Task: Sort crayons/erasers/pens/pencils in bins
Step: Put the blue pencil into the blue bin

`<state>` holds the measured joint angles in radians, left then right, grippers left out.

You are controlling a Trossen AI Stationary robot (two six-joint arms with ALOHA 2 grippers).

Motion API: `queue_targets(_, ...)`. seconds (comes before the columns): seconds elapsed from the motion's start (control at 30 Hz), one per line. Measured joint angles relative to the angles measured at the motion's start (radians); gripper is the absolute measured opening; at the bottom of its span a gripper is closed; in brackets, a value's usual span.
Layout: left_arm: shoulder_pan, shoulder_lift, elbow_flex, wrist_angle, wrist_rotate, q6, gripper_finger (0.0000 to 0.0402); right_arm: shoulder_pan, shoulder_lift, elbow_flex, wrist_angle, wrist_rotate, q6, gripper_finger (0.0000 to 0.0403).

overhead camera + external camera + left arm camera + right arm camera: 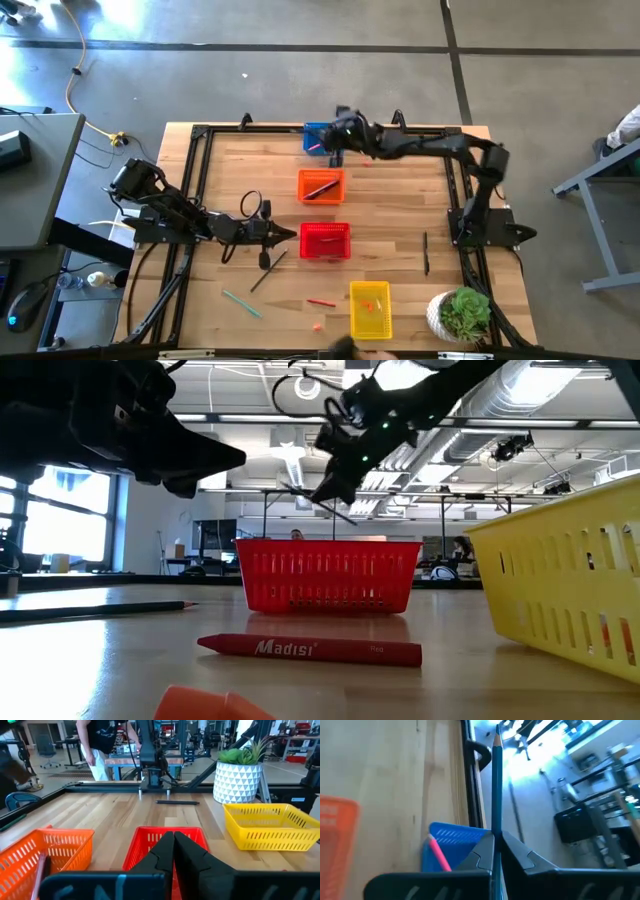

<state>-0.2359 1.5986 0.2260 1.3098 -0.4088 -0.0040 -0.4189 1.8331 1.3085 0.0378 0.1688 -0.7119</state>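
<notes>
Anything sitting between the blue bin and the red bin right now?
Yes: the orange bin sits between the blue bin and the red bin, with bare wood in the gaps either side. The high view shows the three roughly in a line.

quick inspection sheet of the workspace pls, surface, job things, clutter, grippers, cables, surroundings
surface: wooden table inside a black frame.
job's things: blue basket, orange basket, red basket and yellow basket in a rough row; a red crayon, an orange eraser, a teal stick and a dark pen lie loose on the wood.
clutter: potted plant at a table corner.
grippers: left gripper shut and empty, beside the red basket; right gripper shut on a blue pencil over the blue basket.
cables: yellow cable on the floor.
surroundings: grey floor; a person stands beyond the table.
</notes>
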Motion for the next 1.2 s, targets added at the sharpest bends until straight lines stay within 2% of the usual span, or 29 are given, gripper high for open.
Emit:
queue_targets(0.17, 0.0, 0.0, 0.0, -0.001, 0.0, 0.01, 0.0003, -0.072, 0.136, 0.167, -0.1, -0.092, 0.003, 0.0)
queue_targets(0.37, 0.001, 0.0, 0.0, 0.03, -0.024, 0.049, 0.0003, -0.121, 0.229, 0.275, -0.136, -0.195, -0.004, 0.0)
queue_targets(0.6, 0.002, 0.0, 0.0, 0.032, -0.026, 0.034, 0.0003, -0.153, 0.253, 0.28, -0.21, -0.279, 0.015, 0.0)
queue_targets(1.2, 0.027, 0.0, 0.0, 0.034, -0.022, 0.008, 0.0003, -0.175, 0.308, 0.278, -0.245, -0.283, 0.053, 0.0007)
